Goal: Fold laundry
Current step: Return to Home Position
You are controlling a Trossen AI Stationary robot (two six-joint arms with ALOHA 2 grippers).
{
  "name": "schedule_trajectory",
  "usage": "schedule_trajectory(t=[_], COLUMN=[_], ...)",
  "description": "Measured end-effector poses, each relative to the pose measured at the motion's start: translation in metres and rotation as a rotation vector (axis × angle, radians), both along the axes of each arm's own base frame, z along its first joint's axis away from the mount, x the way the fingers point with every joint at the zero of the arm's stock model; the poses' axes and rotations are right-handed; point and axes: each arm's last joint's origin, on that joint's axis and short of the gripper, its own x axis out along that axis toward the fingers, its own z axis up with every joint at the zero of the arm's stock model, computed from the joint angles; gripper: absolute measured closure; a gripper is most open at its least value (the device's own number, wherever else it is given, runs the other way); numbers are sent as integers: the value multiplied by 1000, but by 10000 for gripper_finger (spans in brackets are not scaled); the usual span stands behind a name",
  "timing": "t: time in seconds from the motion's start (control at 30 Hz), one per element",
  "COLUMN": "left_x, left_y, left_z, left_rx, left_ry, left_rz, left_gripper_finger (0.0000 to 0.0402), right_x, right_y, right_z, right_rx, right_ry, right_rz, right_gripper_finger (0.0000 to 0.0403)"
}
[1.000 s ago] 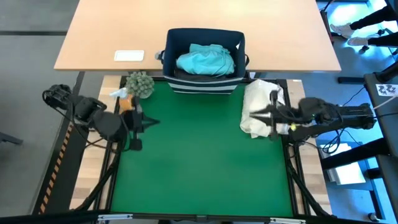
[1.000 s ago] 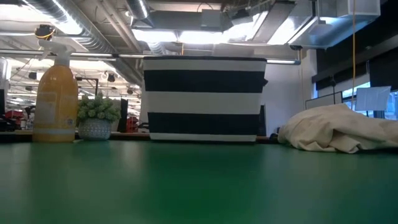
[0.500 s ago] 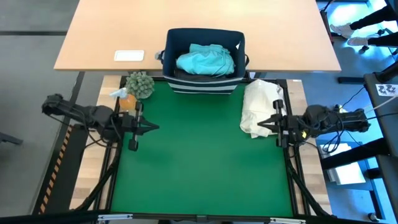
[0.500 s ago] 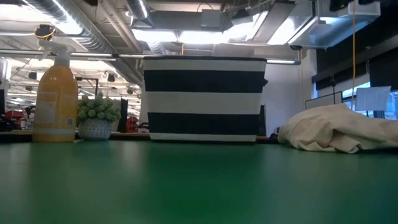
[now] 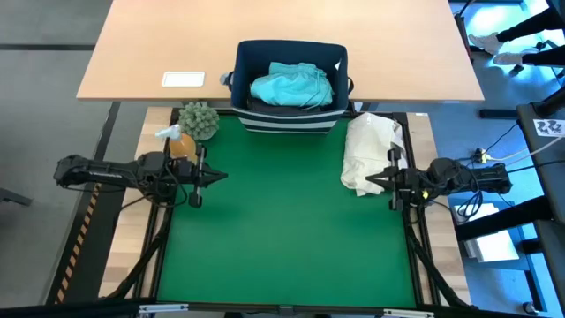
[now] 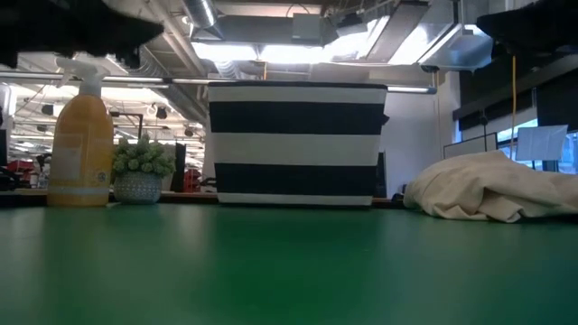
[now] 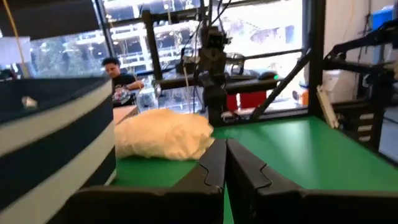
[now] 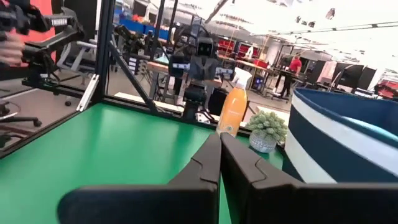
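A turquoise garment (image 5: 292, 85) of the laundry lies bunched inside the navy bin (image 5: 243, 55) beyond the green mat's far edge. My left gripper (image 5: 214, 177) hovers over the mat's left edge, shut and empty, pointing level toward the right; the left wrist view shows its fingers (image 7: 219, 163) pressed together. My right gripper (image 5: 370, 180) hovers at the mat's right edge, shut and empty, pointing level toward the left, its tips above the near edge of a cream cloth bundle (image 5: 372, 152). Its closed fingers (image 8: 214, 158) show in the right wrist view.
The striped bin (image 6: 296, 144) stands at the mat's far edge. At the far left corner are an orange spray bottle (image 6: 81, 144) and a small potted plant (image 6: 140, 171). The cream bundle (image 6: 492, 188) rests at the far right. The green mat (image 5: 282, 230) between the arms is bare.
Both arms have sunk, and their dark shapes now show at the low view's top corners. My left gripper has swung round to point level across the mat. My right gripper has shifted slightly toward the cream bundle's near edge.
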Motion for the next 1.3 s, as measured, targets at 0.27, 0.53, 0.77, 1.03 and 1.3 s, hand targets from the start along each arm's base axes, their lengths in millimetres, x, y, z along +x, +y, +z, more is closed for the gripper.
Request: schedule_trajectory(t=[0.27, 0.53, 0.77, 1.03, 1.3], left_x=[-14, -21, -20, -20, -20], left_y=[10, 12, 12, 12, 11], left_z=[-32, -42, -51, -56, -56], left_rx=[-62, -115, -110, -116, -114], left_ry=[-91, -69, 29, 80, 81], left_rz=[10, 8, 18, 16, -3], left_gripper_finger=[401, 401, 402, 401, 401], right_x=[2, 11, 13, 13, 13], right_y=[0, 2, 3, 0, -1], right_z=[-30, -56, -65, -64, -64], right_rx=[22, 64, 93, 111, 102], right_ry=[25, 45, 36, 19, 17], right_rz=[4, 18, 15, -83, -99], right_gripper_finger=[400, 400, 401, 398, 396])
